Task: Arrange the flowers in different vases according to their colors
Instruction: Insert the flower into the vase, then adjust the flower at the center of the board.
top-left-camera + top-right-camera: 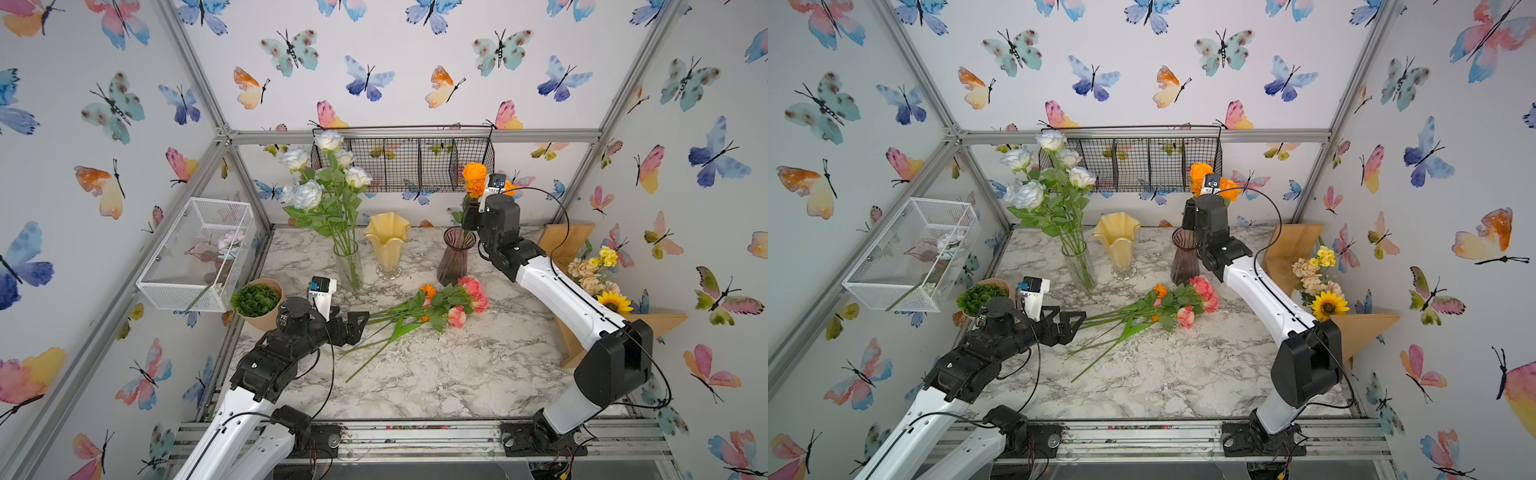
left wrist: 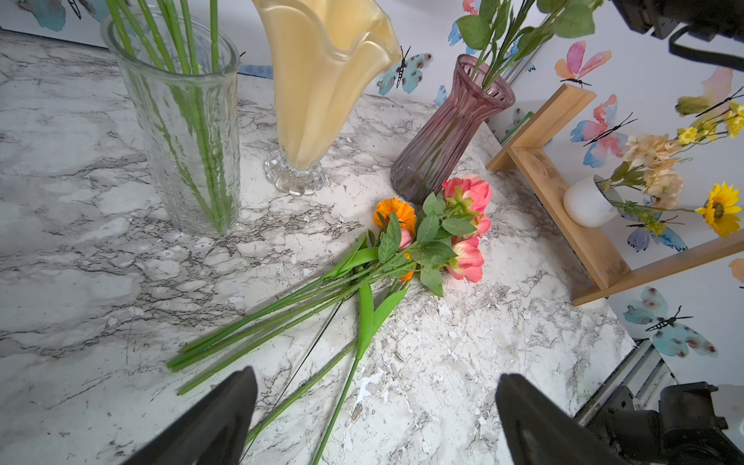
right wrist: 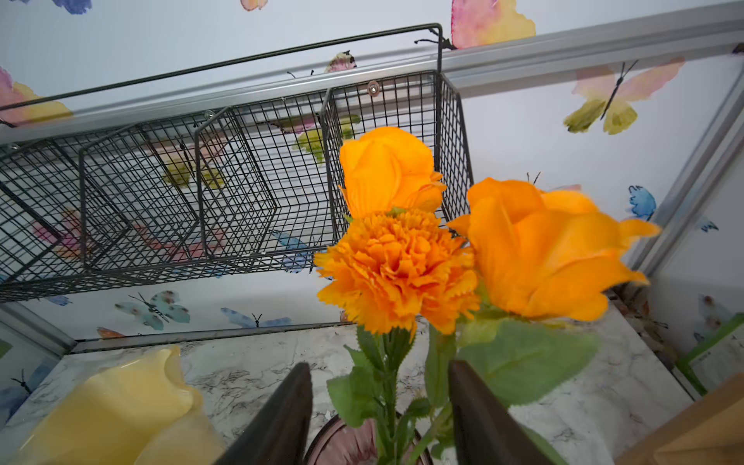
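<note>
Three orange flowers [image 3: 396, 273], two roses and a frilly marigold, stood in the purple vase [image 1: 455, 257] toward the back right of the table [image 1: 457, 374], their heads well above its flared rim. The right gripper [image 3: 380, 370] hung just above the vase mouth with its jaws apart on either side of the green stems. A gap showed between one of its fingers [image 3: 277, 418] and the marigold's stem, so it gripped nothing. Left of the purple vase stood the yellow vase [image 1: 387, 241] with the wavy rim. Further left was the clear vase [image 1: 348, 262], which held the white roses [image 1: 328, 166] upright on long stems. In front of the three vases a loose bunch lay flat on the table: pink roses [image 1: 473, 291] and an orange marigold [image 1: 428, 290], heads near the foot of the purple vase and stems fanning toward the left arm. The left gripper [image 1: 359, 326] hovered low at the ends of those stems, jaws spread wide and holding nothing; whether it touched them could not be told. Beside that arm sat a green succulent [image 1: 255, 299] in a tan pot. A white wire basket [image 1: 195, 253] hung on the left wall and a black wire basket [image 1: 403, 164] on the back wall. A wooden shelf [image 1: 573, 241] at the right edge carried a sunflower bouquet [image 1: 611, 301].
</note>
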`<state>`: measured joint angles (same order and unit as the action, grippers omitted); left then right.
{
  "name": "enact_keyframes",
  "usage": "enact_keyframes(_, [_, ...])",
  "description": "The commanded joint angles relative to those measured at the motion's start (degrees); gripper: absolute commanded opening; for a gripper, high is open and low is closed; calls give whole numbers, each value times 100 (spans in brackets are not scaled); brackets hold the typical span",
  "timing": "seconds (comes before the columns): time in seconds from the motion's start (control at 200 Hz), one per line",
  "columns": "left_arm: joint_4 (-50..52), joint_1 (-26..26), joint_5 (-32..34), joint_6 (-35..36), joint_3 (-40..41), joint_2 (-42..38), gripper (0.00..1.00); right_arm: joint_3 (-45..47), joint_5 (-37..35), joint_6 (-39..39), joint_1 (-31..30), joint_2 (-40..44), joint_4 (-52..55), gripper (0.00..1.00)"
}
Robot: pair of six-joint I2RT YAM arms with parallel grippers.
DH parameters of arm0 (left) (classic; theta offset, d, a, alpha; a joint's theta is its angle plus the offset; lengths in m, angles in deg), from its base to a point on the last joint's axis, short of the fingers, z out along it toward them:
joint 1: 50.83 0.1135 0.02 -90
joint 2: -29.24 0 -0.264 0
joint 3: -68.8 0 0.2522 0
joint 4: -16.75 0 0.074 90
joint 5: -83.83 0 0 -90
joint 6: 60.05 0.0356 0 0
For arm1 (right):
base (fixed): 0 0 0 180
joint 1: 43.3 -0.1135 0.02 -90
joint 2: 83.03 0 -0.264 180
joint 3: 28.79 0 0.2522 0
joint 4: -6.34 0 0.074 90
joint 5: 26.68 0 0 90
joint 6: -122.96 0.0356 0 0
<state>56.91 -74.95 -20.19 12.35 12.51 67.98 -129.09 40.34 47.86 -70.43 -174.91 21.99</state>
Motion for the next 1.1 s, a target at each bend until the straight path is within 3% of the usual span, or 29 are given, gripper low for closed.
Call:
enact_keyframes(0.0, [-74, 20, -190, 47, 51, -16, 99, -257, 139, 337, -11, 504, 546, 61])
enact_keyframes(0.09, [-55, 43, -139, 46, 30, 2, 99, -243, 153, 673, -11, 901, 1018, 71])
enact_keyframes(0.19, [-55, 64, -136, 36, 42, 65, 99, 61, 284, 1088, -11, 1492, 1562, 98])
enact_keyframes(0.375, [-38, 66, -91, 18, 39, 195, 99, 1160, 1538, 1512, -11, 2480, 2421, 98])
enact_keyframes(0.526, [-16, 56, 46, -10, 41, 324, 99, 2642, 2596, 2611, -160, 3035, 2384, 98])
enact_keyframes(0.666, [32, 56, 159, -30, 25, 462, 99, 3910, 1715, 3511, -1508, 3580, 1848, 98])
enact_keyframes(0.806, [67, 37, 228, -41, 25, 622, 99, 4397, 780, 4123, -2744, 3378, 1913, 98])
enact_keyframes(0.861, [89, -30, 257, -50, 18, 705, 100, 4574, 517, 4338, -3069, 3343, 1827, 98])
enact_keyframes(0.941, [151, -208, 360, -41, -16, 844, 94, 4890, 224, 4619, -3419, 3411, 1542, 98])
enact_keyframes(1.096, [269, -817, 814, -185, -76, 1095, 95, 5620, -181, 4826, -3887, 3792, 937, 98])
